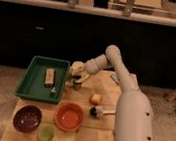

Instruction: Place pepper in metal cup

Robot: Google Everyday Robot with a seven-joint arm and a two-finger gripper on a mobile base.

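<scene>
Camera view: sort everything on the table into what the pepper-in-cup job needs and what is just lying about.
Job:
- gripper, at the table's far edge, right of the tray
- metal cup, directly under the gripper
- pepper: cannot make it out

Lying about:
- green tray, with a small block
- orange bowl
- dark bowl
- green cup
- round fruit
- brush

tray [32,76]: left of metal cup [77,86]
gripper [77,75]: just above metal cup
orange bowl [69,116]: in front of metal cup
dark bowl [27,117]: front-left of metal cup
green cup [46,134]: front-left of metal cup, beyond orange bowl
brush [98,111]: front-right of metal cup
</scene>
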